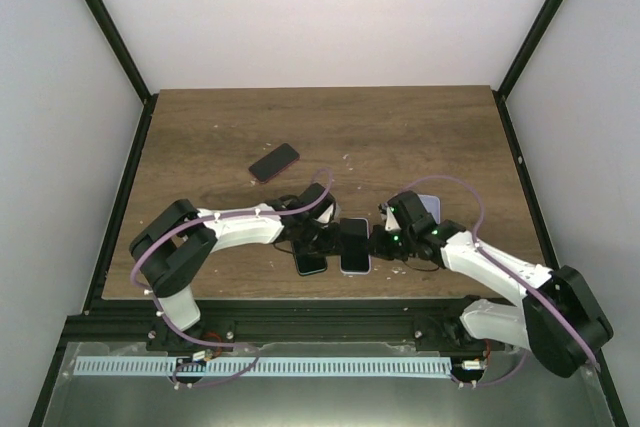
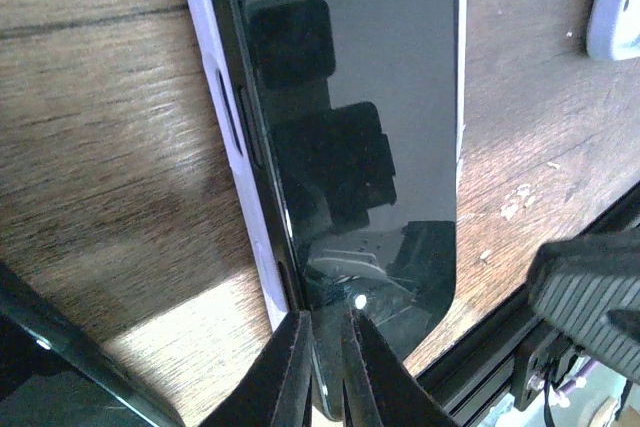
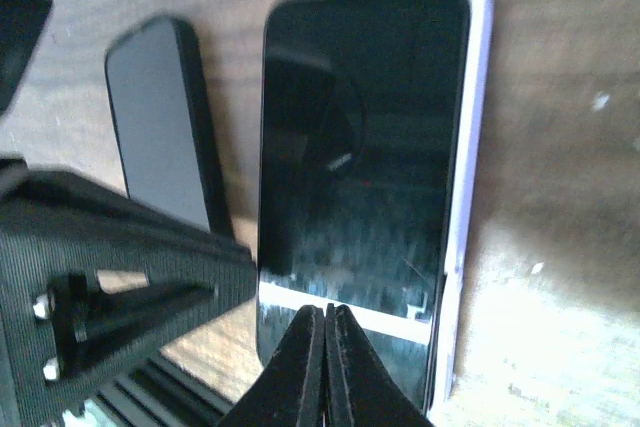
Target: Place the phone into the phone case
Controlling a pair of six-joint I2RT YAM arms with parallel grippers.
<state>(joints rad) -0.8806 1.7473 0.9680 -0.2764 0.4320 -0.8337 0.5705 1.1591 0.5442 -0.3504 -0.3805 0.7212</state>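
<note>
Two risks. Right gripper (image 3: pixel 325 337) is pinched shut, holding nothing, tips above the phone (image 3: pixel 360 137) glass, lower centre of its view: could skid or lever the far end up. Left gripper (image 2: pixel 330 372) nearly closed at the phone's lower edge; can't tell if it grips. Phone's left edge looks proud of the case (image 2: pixel 228 137), could pop out. Phone lies screen-up, centre of top view, long axis up-down in frame.

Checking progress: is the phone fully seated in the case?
Partly in: one long side of the phone sits above the rim of the case.
</note>
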